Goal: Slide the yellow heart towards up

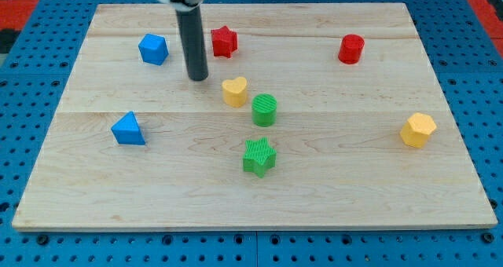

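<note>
Yellow heart sits near the worktop's middle, with a green cylinder just beside it toward the view's lower right. My tip rests to its upper left, close but apart. No pincer exists on this rod. Red star lies above.
</note>
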Controlling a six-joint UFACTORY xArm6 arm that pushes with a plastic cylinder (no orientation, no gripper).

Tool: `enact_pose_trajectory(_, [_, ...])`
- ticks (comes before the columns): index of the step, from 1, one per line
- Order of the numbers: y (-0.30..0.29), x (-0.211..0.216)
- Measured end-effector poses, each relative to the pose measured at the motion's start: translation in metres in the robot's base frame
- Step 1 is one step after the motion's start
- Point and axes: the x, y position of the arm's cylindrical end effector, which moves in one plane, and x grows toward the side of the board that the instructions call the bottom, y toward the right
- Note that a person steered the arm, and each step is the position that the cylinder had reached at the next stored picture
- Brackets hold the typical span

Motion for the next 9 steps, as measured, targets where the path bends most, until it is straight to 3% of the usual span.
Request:
enact_pose_trajectory(1, [-0.022,0.017])
enact_pose_trajectory(2, [-0.008,0.075])
enact_pose_trajectory(3, [0.035,0.079])
enact_pose_trajectory(5, [0.054,0.038])
enact_pose_trajectory(9, [0.11,0.002])
